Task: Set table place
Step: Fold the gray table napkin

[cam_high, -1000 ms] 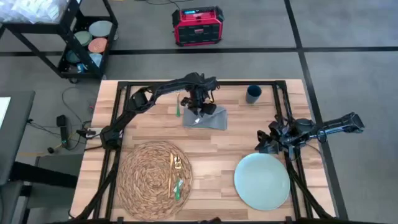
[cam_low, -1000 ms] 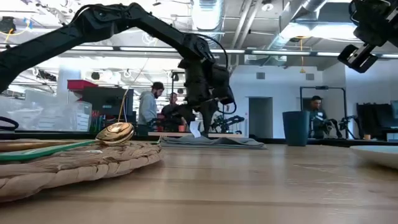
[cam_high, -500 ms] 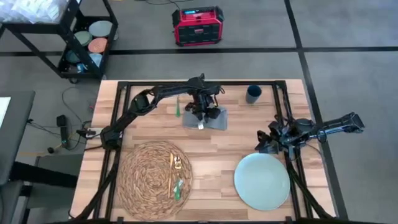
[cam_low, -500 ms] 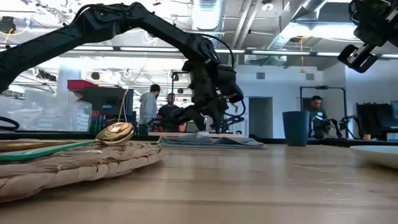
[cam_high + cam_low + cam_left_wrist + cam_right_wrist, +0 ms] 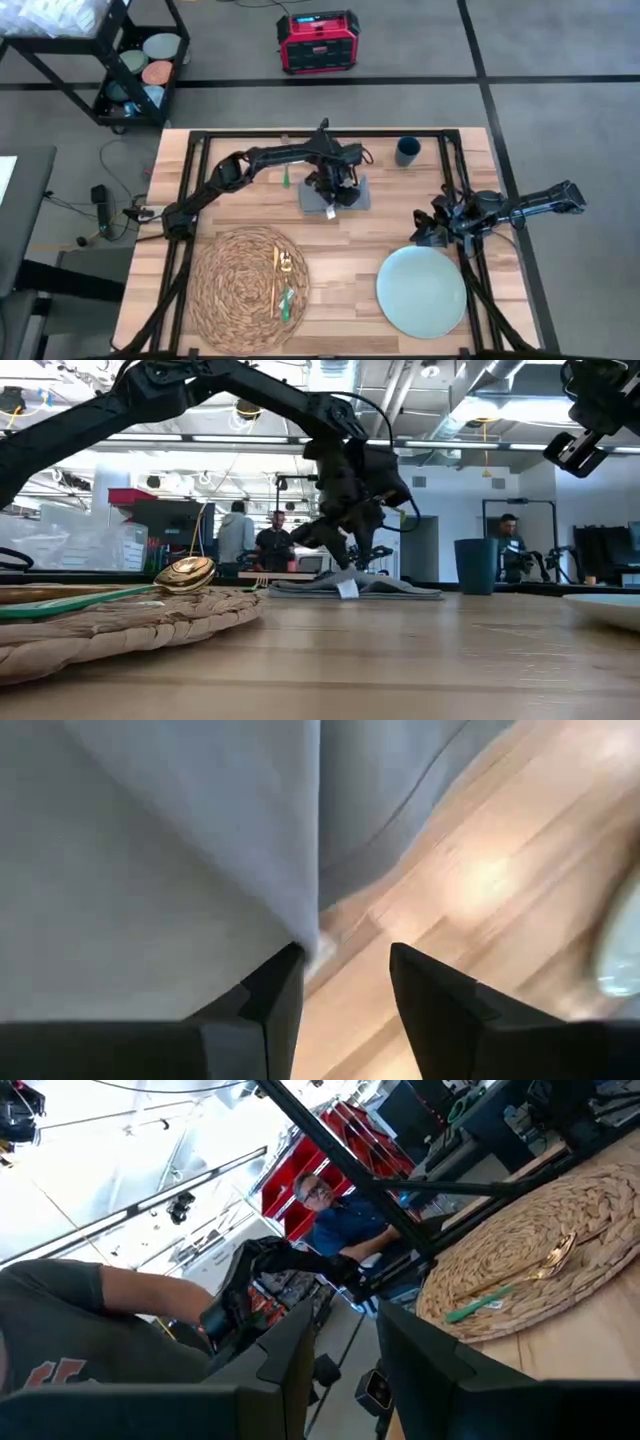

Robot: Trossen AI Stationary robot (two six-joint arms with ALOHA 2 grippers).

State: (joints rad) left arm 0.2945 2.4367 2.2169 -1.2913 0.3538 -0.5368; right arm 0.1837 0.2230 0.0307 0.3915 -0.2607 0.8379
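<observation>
A grey napkin (image 5: 360, 196) lies flat on the table (image 5: 240, 205) at the far middle, its white tag (image 5: 347, 588) on the wood. My left gripper (image 5: 345, 960) hovers open just over the napkin's near edge, one finger at the cloth's folded corner (image 5: 300, 935) and the other over bare wood. The woven placemat (image 5: 235, 295) at the near left carries gold and green-handled cutlery (image 5: 280, 275). One green-handled piece (image 5: 284, 178) lies left of the napkin. The plate (image 5: 421, 291) sits near right and the cup (image 5: 407, 151) far right. My right gripper (image 5: 425, 232) waits open, high above the plate's far edge. My left gripper has one fingertip (image 5: 285, 970) right at the napkin's folded corner, coming from above. I cannot tell whether it touches the cloth. Nothing lies between the two fingers.
Black rails (image 5: 190, 200) run along the table's sides. On the floor beyond the far edge stand a black cart (image 5: 140, 60) and a red box (image 5: 318, 40). People stand in the room behind the table. Bare wood lies between placemat, napkin and plate.
My left gripper has gone toward the table's right edge and a little nearer. The napkin's part with the white tag has gone with it and now lies on the table. The napkin sits slightly farther right and looks more compact.
</observation>
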